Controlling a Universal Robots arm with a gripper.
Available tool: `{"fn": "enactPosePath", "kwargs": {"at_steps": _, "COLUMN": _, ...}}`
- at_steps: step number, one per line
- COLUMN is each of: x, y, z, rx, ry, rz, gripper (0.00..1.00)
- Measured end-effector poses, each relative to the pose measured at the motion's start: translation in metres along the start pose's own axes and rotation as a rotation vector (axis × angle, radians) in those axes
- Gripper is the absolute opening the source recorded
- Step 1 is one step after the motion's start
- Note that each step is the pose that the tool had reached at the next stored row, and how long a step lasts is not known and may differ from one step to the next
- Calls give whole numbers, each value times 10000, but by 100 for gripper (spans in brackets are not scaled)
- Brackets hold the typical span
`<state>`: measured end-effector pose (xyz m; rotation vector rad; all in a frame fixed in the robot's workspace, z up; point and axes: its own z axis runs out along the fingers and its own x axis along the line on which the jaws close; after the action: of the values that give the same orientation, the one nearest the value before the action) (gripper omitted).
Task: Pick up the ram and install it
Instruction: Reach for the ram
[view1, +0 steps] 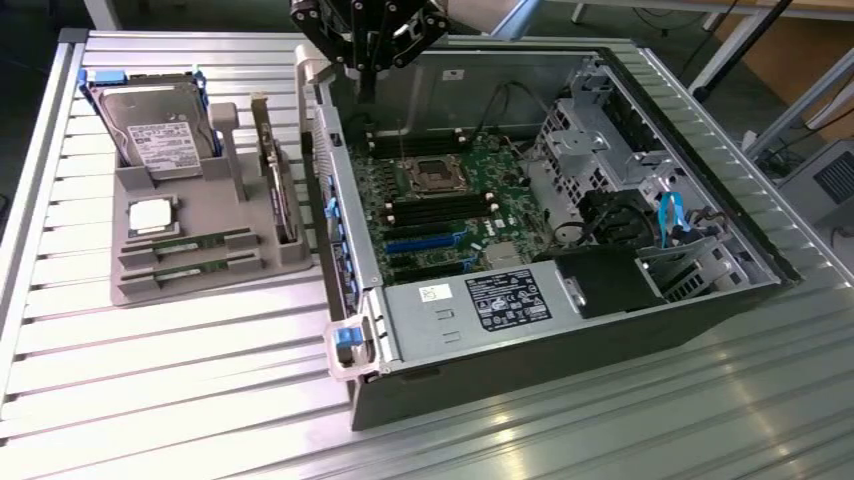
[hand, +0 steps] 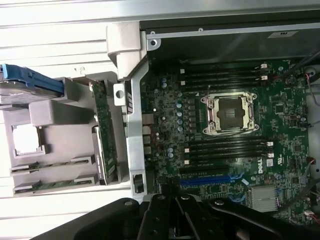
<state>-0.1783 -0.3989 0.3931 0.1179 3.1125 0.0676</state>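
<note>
Two ram sticks lie edge-up in the front grooves of the grey holder (view1: 200, 292): one ram stick (view1: 187, 243) (hand: 52, 164) and a second ram stick (view1: 187, 268) (hand: 50, 185) beside it. My gripper (view1: 370, 66) (hand: 172, 217) hangs high over the back corner of the open computer case (view1: 534, 330), at the exterior view's left side of the motherboard (view1: 447, 215). It is well apart from the sticks, shut, with nothing between its fingers. The black memory slots (view1: 434, 208) (hand: 225, 148) lie beside the processor socket (view1: 434, 177) (hand: 229, 114).
The holder also carries a hard drive (view1: 154, 132), a silver processor chip (view1: 151, 214) (hand: 26, 139) and an upright expansion card (view1: 276, 190) (hand: 106, 135). The case wall (view1: 320, 180) stands between holder and motherboard. Cables and drive cages (view1: 627, 190) crowd the case's far side.
</note>
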Motion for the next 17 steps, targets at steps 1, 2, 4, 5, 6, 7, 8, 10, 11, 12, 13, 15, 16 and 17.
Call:
{"fn": "enactPosePath", "kwargs": {"at_steps": 1, "x": 22, "y": -2, "z": 0, "rx": -1, "ry": 0, "rz": 0, "gripper": 10}}
{"fn": "enactPosePath", "kwargs": {"at_steps": 2, "x": 43, "y": -3, "z": -1, "rx": -1, "ry": 0, "rz": 0, "gripper": 10}}
{"fn": "enactPosePath", "kwargs": {"at_steps": 4, "x": 107, "y": -8, "z": -2, "rx": 0, "ry": 0, "rz": 1, "gripper": 10}}
{"fn": "enactPosePath", "kwargs": {"at_steps": 5, "x": 123, "y": -9, "z": -3, "rx": 0, "ry": 0, "rz": 0, "gripper": 10}}
{"fn": "enactPosePath", "kwargs": {"at_steps": 6, "x": 150, "y": -11, "z": -4, "rx": 0, "ry": 0, "rz": 0, "gripper": 10}}
{"fn": "enactPosePath", "kwargs": {"at_steps": 7, "x": 169, "y": -13, "z": -4, "rx": 0, "ry": 0, "rz": 1, "gripper": 10}}
{"fn": "enactPosePath", "kwargs": {"at_steps": 8, "x": 185, "y": -14, "z": -4, "rx": 0, "ry": 0, "rz": 0, "gripper": 10}}
{"fn": "enactPosePath", "kwargs": {"at_steps": 10, "x": 239, "y": -18, "z": -5, "rx": 0, "ry": 0, "rz": 0, "gripper": 10}}
{"fn": "enactPosePath", "kwargs": {"at_steps": 11, "x": 273, "y": -20, "z": -7, "rx": 0, "ry": 0, "rz": 1, "gripper": 10}}
{"fn": "enactPosePath", "kwargs": {"at_steps": 12, "x": 321, "y": -24, "z": -7, "rx": 0, "ry": 0, "rz": 0, "gripper": 10}}
{"fn": "enactPosePath", "kwargs": {"at_steps": 13, "x": 384, "y": -29, "z": -9, "rx": 0, "ry": 0, "rz": 0, "gripper": 10}}
{"fn": "enactPosePath", "kwargs": {"at_steps": 15, "x": 470, "y": -36, "z": -10, "rx": 0, "ry": 0, "rz": 0, "gripper": 10}}
{"fn": "enactPosePath", "kwargs": {"at_steps": 16, "x": 506, "y": -38, "z": -12, "rx": 0, "ry": 0, "rz": 0, "gripper": 10}}
{"fn": "enactPosePath", "kwargs": {"at_steps": 17, "x": 570, "y": -43, "z": -14, "rx": 1, "ry": 0, "rz": 0, "gripper": 10}}
